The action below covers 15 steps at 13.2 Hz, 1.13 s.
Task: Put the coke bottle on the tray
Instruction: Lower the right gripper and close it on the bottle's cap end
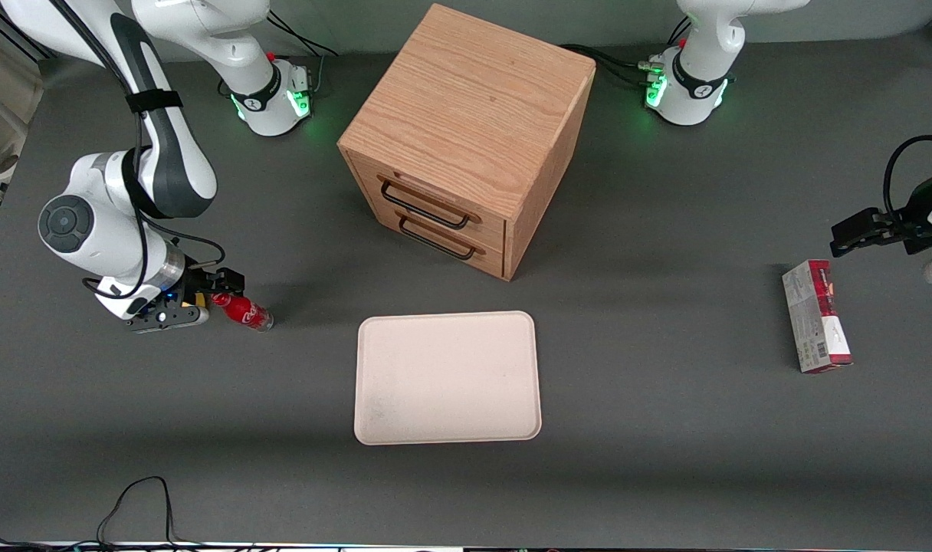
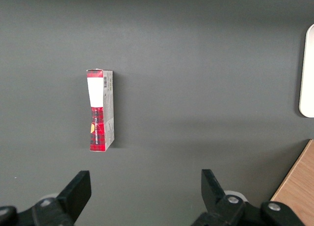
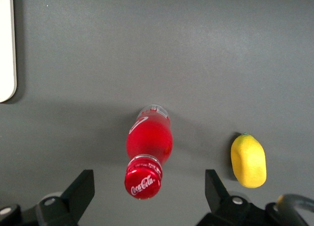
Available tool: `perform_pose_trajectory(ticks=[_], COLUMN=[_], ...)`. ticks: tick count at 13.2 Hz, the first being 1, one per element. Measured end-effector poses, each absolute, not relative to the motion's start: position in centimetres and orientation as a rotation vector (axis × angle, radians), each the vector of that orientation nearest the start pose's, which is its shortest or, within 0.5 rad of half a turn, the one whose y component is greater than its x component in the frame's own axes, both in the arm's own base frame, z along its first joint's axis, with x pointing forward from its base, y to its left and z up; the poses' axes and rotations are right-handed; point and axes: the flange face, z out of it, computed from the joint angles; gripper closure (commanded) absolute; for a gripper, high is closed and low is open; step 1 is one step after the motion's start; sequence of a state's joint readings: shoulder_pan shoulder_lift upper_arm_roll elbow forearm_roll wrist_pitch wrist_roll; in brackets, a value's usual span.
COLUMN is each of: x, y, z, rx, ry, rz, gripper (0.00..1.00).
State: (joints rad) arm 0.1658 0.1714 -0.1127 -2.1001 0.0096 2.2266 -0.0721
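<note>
The coke bottle [image 1: 244,311] stands on the dark table toward the working arm's end, with red cap, red label and clear base. In the right wrist view the coke bottle [image 3: 148,150] has its cap pointing up at the camera. My right gripper [image 1: 208,300] hovers just above it and is open. In the right wrist view the gripper [image 3: 148,188] has one finger on either side of the cap, well apart from it. The cream tray [image 1: 447,377] lies flat and bare in the middle of the table, and its rim [image 3: 6,44] shows in the right wrist view.
A small yellow lemon-like object [image 3: 248,160] lies close beside the bottle. The wooden two-drawer cabinet [image 1: 466,138] stands farther from the front camera than the tray. A red-and-white carton [image 1: 815,314] lies toward the parked arm's end, also in the left wrist view [image 2: 100,111].
</note>
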Motion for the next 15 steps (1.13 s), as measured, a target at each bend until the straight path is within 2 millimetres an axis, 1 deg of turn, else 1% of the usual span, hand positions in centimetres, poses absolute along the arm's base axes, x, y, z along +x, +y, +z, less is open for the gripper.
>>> perform_pose_trajectory(ticks=[1, 5, 8, 13, 14, 15], x=[56.4, 56.6, 56.6, 56.6, 56.8, 57.2], y=[3.1, 3.4, 4.3, 4.3, 4.3, 4.4], z=[33.5, 33.5, 33.5, 33.7, 34.3, 35.6], rx=[-3.147, -3.151, -3.152, -3.152, -3.152, -3.151], ry=[-0.189, -0.126, -0.130, -0.127, -0.126, -0.126], rz=[0.069, 0.045, 0.036, 0.050, 0.076, 0.119], gripper=[0.99, 1.00, 1.00, 1.00, 1.00, 1.00])
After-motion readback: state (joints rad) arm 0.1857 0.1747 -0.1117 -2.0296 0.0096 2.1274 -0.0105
